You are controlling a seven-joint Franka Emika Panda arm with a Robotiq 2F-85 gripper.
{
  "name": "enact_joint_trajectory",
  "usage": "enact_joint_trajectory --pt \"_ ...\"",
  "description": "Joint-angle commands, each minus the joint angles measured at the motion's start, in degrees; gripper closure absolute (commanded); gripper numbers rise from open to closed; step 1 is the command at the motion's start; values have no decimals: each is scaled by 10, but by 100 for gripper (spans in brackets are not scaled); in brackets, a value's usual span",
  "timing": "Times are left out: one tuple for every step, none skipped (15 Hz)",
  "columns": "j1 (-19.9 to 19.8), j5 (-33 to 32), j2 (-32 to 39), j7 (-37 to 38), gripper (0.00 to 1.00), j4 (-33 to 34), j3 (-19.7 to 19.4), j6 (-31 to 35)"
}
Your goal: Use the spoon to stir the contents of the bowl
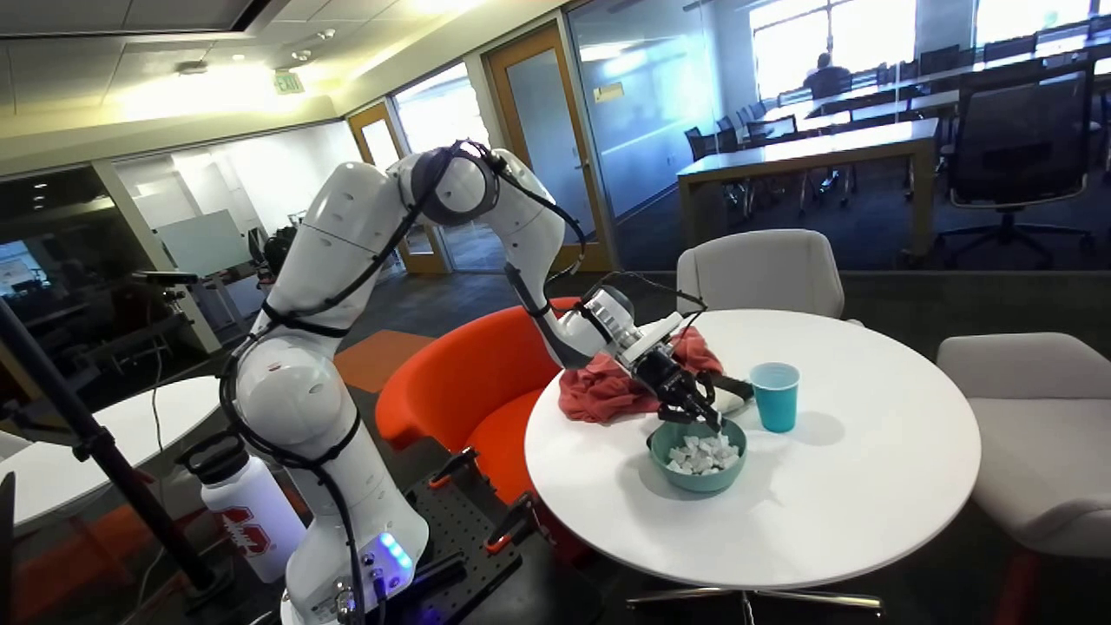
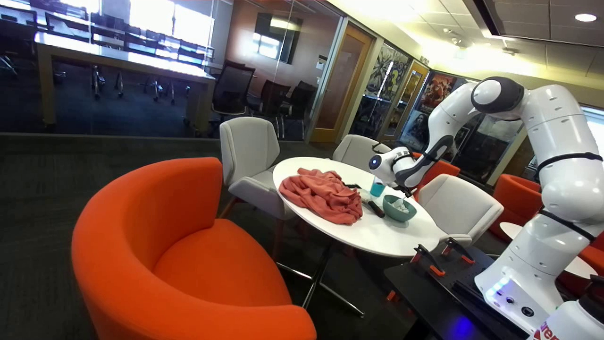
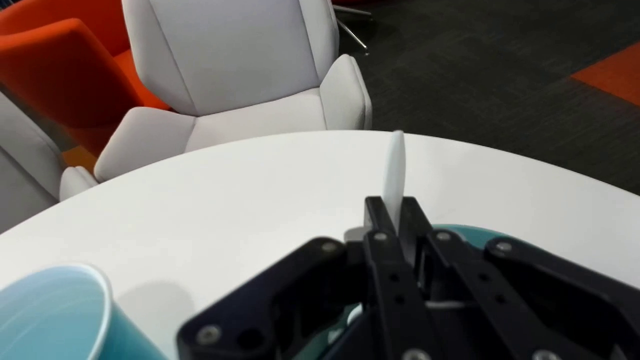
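Gripper (image 3: 394,215): the spoon (image 3: 395,172) was pinched between its jaws, presumably to steady stirring.
Spoon: was held above the teal bowl (image 2: 397,214); touch on the whitish chunks (image 1: 701,456) could not be told.
Bowl: was set upright on the round table (image 1: 877,417), probably for reach.

Round white table (image 1: 855,486): teal bowl (image 1: 701,483), blue cup (image 1: 777,404), bunched red cloth (image 2: 324,196)
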Motion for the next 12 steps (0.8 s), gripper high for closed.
enact_joint_trajectory --pt "5 10 25 -37 97 34 10 -5" --pt "6 9 27 -47 97 35 13 -3" --pt "5 9 28 -58 97 34 17 2" --pt "4 8 26 -67 97 30 21 8" --pt "4 6 23 -74 97 22 25 13" --pt "4 8 20 -80 97 17 28 13" --pt "5 8 16 -83 97 11 31 14" --pt "5 6 10 -86 97 2 33 17" --pt "6 8 6 -88 97 -4 34 14" --pt "6 14 1 -95 97 -11 34 7" --pt "5 17 -5 -101 97 -19 36 7" --pt "1 20 -12 -110 97 -28 37 13"
